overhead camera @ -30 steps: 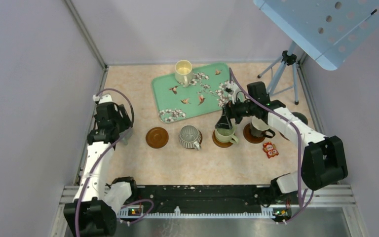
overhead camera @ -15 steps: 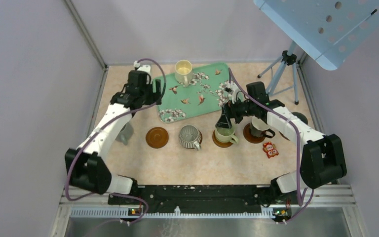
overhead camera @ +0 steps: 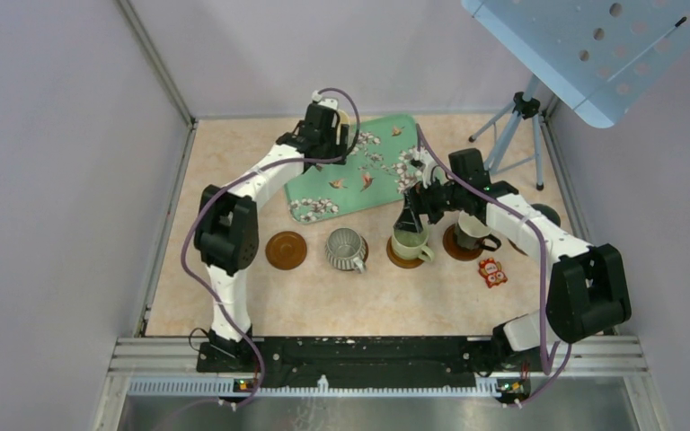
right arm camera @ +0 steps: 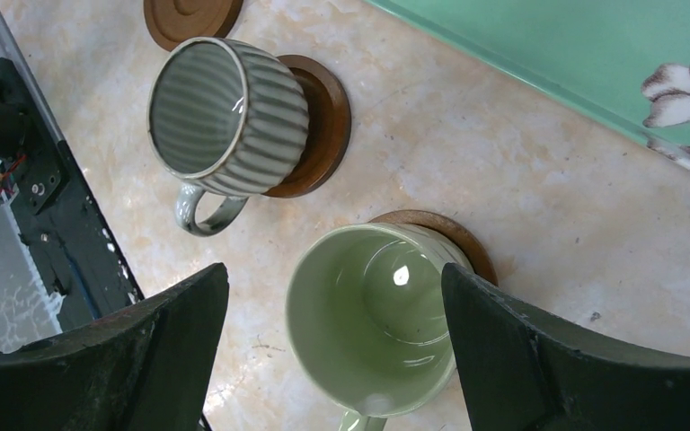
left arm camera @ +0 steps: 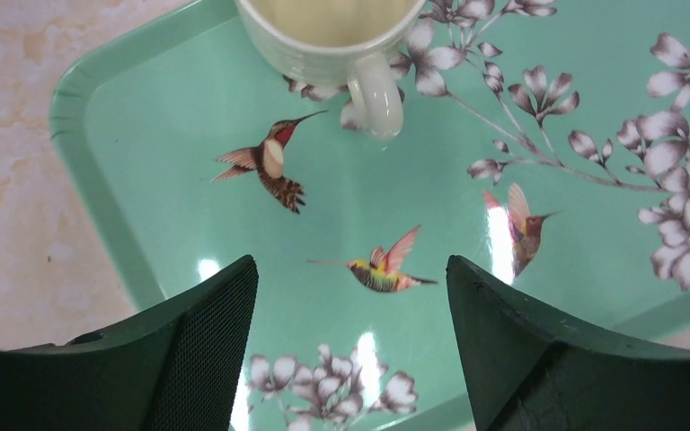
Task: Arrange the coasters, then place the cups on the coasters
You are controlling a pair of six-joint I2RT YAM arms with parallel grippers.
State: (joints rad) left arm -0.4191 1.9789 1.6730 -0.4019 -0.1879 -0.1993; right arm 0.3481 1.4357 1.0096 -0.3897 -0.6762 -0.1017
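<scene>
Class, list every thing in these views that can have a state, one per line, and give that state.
cream mug, upright on the tray.
tray, lying flat.
ribbed mug, upright on a coaster, empty.
pale green mug, upright on a coaster, empty.
dark mug, upright on a coaster.
bare coaster, nothing on it.
left pincer, open above the tray.
right pincer, open over the pale green mug.

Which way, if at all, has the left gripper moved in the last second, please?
Yes: the left gripper swung rightward and farther back, from well left of the green tray to above its far-left corner.
</scene>
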